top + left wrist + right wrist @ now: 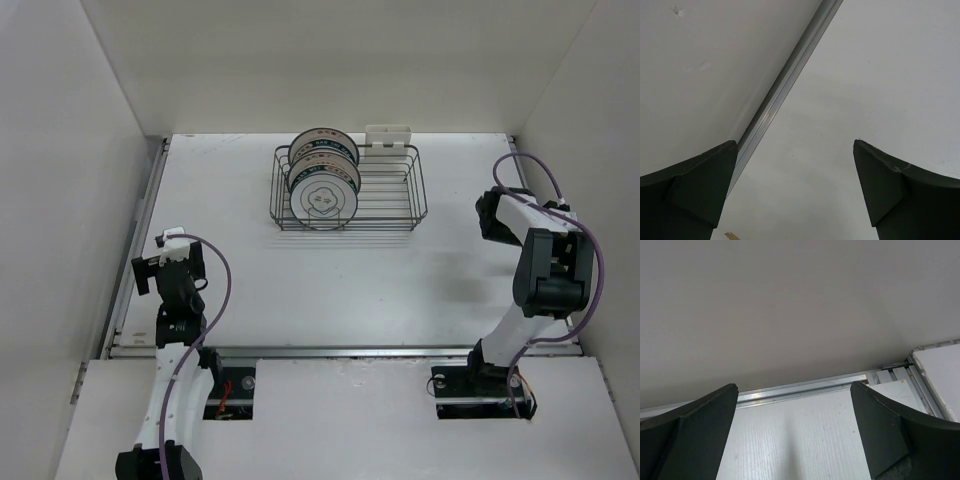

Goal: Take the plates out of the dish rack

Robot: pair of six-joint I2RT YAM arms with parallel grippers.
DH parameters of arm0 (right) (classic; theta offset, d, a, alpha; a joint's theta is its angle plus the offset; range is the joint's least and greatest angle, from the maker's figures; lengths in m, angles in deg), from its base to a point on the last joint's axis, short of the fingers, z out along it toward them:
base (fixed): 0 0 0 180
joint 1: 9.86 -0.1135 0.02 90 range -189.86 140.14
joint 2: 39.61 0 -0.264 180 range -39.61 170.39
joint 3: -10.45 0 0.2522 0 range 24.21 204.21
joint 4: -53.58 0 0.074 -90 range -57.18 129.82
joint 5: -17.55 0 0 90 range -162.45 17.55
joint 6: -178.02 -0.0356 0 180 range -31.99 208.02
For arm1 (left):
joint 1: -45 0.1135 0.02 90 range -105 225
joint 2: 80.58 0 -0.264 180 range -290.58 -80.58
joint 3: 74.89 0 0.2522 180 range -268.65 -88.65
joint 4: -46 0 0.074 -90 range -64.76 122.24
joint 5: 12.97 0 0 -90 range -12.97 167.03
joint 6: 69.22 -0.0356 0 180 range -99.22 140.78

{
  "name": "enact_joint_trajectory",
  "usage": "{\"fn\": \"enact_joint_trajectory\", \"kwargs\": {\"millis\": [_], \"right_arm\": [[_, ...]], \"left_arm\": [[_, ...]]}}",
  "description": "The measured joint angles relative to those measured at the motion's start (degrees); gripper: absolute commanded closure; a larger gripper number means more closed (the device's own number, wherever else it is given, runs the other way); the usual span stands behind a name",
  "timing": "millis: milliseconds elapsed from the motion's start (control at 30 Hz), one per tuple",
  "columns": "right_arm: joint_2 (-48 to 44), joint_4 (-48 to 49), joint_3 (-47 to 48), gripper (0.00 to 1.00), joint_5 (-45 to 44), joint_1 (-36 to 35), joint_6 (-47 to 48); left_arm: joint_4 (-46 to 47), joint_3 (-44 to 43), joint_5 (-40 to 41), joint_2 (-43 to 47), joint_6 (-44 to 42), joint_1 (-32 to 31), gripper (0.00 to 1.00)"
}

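The dish rack [390, 190] is seen in the top view at the far middle of the bench [330, 290], with a white clip [387, 137] at its far edge. The plates [324, 172] are stood on edge in the left half of the rack, one behind another, faces turned toward the near side. At least three can be counted. The front plate [323, 197] is marked with a line drawing of a face, and patterned rims are shown on those behind it, though their designs are too small to be told.

Both arms are kept well apart from the rack, the left near the bench's left edge and the right near its right edge. A purple cable [215, 270] is looped along the left arm, and another [592, 250] along the right.

In the left wrist view the left claw [795, 145] is held wide apart, with nothing between its dark fingers [700, 185] — only bare bench and an aluminium rail [785, 90] running diagonally beside the wall [700, 65].

In the right wrist view the right claw [794, 387] is likewise spread wide and nothing is gripped — a pale wall and a metal rail [805, 387] at the bench's edge are seen beyond it.
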Motion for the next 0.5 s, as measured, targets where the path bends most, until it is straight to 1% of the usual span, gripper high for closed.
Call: {"fn": "enact_joint_trajectory", "kwargs": {"millis": [333, 433, 500], "right_arm": [[0.00, -0.09, 0.20, 0.00, 0.04, 0.00, 0.92], [0.00, -0.26, 3.41, 0.00, 0.09, -0.04, 5.88], [0.07, -0.42, 8.74, 0.00, 0.20, -0.28, 10.93]], "left_arm": [[0.24, 0.00, 0.20, -0.76, 0.00, 0.00, 0.00], [-0.55, -0.57, 0.92, -1.46, -0.04, 0.00, 0.00], [-4.15, -3.08, 1.18, -1.75, -0.37, 0.00, 0.00]]}}
